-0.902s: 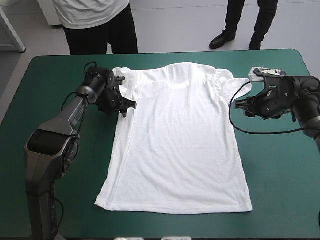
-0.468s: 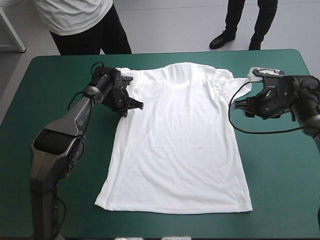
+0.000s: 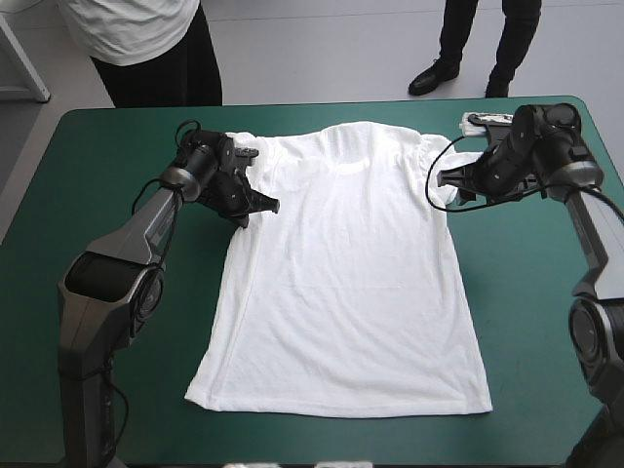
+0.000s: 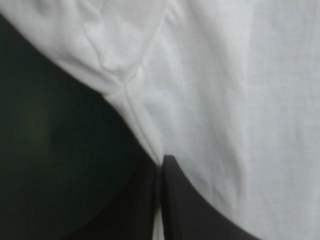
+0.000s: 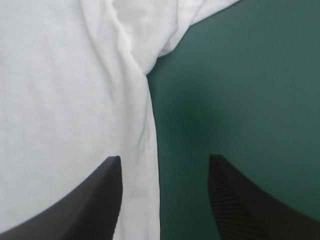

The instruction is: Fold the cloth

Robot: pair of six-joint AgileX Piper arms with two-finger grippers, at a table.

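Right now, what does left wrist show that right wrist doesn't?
Left wrist only: left jaws shut in one arch on the T-shirt side edge under the sleeve, a white sliver between them. Right wrist only: right jaws open, straddling the opposite side edge, one over cloth, one over the teal-green cover. Both: an armpit, the side edge running back to the jaws, bare cover beside it.
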